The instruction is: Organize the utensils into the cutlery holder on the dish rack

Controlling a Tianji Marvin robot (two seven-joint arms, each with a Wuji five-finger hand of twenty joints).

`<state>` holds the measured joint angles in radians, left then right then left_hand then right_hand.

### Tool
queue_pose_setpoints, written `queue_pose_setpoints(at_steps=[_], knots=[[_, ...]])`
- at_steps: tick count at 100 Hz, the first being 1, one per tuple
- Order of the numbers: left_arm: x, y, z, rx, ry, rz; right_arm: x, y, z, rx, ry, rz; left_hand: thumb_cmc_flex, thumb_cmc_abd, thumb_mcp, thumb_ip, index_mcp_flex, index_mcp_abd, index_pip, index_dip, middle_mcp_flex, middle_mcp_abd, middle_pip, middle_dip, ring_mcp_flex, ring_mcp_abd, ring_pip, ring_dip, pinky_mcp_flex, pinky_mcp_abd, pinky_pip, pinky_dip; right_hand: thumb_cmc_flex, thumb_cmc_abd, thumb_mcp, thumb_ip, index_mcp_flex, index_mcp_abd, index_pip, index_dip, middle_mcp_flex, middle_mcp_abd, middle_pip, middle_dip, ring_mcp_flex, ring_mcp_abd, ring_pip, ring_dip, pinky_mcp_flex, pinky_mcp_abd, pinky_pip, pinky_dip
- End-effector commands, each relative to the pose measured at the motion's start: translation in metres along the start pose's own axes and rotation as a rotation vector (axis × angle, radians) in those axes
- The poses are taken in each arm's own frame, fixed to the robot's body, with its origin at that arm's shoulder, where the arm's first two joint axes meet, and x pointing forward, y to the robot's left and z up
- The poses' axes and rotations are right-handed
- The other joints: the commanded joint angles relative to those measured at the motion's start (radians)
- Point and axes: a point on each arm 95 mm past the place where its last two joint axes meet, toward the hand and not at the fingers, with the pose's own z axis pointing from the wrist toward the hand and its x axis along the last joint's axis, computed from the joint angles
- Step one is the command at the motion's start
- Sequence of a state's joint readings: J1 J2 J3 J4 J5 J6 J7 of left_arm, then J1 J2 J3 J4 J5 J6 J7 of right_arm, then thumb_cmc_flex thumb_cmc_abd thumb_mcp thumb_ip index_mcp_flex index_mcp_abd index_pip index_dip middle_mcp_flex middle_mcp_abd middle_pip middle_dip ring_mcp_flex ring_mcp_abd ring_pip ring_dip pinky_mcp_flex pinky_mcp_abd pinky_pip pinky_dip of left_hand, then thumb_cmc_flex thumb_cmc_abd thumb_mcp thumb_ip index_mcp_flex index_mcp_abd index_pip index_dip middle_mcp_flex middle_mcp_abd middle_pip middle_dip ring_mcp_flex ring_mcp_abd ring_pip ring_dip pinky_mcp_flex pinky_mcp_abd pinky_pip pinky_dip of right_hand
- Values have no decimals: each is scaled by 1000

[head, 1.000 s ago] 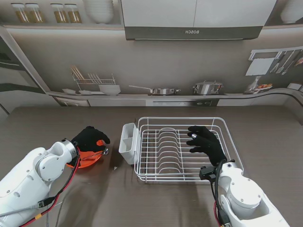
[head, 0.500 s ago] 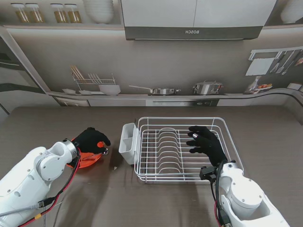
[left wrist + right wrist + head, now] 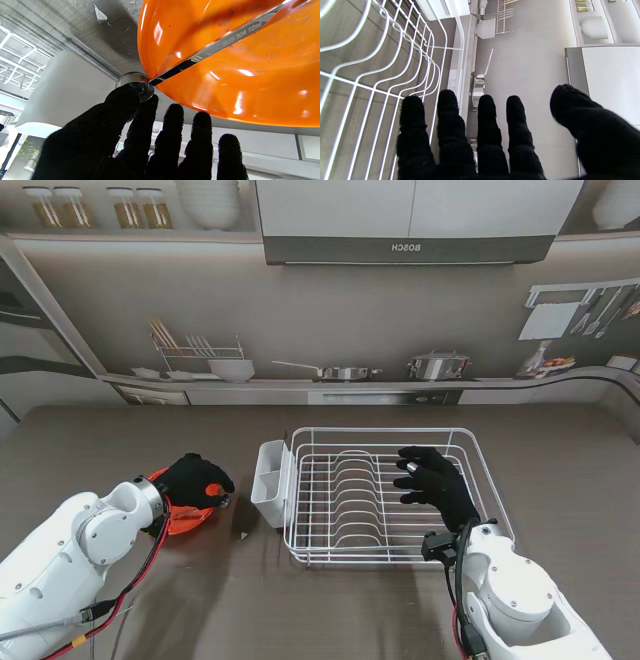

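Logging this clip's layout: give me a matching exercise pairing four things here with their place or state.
Things:
1. orange bowl
2. cutlery holder
3. right robot hand
4. metal spoon

Places or states:
A. fingers spread over the dish rack, holding nothing
B. white, on the rack's left side
C. lying in the bowl, its round end at the left robot hand fingertips
D. on the table left of the rack, under the left robot hand

Pairs: 1-D, 2-B, 3-A, 4-C
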<state>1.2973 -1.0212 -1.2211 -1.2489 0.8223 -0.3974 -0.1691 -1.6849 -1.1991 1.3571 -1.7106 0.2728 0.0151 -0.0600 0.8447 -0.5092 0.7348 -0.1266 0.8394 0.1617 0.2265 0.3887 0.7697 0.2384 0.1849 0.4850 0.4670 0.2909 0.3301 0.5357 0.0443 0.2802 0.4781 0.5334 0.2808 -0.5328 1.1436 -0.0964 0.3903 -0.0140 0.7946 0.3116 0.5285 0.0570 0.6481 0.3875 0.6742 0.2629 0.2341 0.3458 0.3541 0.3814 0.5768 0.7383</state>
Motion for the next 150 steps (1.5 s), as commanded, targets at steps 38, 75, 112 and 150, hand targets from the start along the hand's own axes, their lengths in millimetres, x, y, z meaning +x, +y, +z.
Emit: queue_pose_setpoints(at_steps=[38, 75, 112, 150], knots=[[2, 4, 5, -10, -7, -7, 0, -4, -1, 15, -1, 6, 130, -55, -63, -46, 39, -65, 88, 89, 2, -20, 6, 1, -7, -15, -3, -8, -19, -13, 6, -9, -29, 26, -17, 4, -4, -5, 8, -17, 21, 4, 3, -5, 28, 3, 8, 9, 8, 22, -4, 9], [1, 7, 9, 27, -19, -34, -1, -4, -1, 15, -2, 7, 185, -47, -163, -27, 92, -118, 298, 125, 46, -26, 27, 22, 20, -11, 17, -2, -10, -9, 49, -12, -29, 27, -16, 4, -4, -5, 7, -17, 22, 4, 3, -5, 30, 4, 8, 9, 8, 21, -4, 9], [0, 10, 12, 61, -31, -68, -1, -5, -1, 16, -5, 9, 198, 8, -174, -19, 141, -164, 468, 146, 75, -27, 41, 35, 38, -9, 34, 3, -9, -9, 94, -16, -29, 28, -16, 4, -3, -4, 7, -17, 21, 4, 2, -5, 29, 4, 7, 9, 9, 21, -3, 9], [1, 12, 13, 56, -32, -111, -1, -5, -1, 17, -8, 10, 233, 133, -236, -7, 30, -170, 572, 316, 59, -35, 45, 54, 20, -11, 32, 4, -25, -19, 93, -23, -29, 30, -16, 5, -3, -4, 7, -17, 23, 5, 3, -4, 29, 5, 8, 9, 10, 22, -3, 9]])
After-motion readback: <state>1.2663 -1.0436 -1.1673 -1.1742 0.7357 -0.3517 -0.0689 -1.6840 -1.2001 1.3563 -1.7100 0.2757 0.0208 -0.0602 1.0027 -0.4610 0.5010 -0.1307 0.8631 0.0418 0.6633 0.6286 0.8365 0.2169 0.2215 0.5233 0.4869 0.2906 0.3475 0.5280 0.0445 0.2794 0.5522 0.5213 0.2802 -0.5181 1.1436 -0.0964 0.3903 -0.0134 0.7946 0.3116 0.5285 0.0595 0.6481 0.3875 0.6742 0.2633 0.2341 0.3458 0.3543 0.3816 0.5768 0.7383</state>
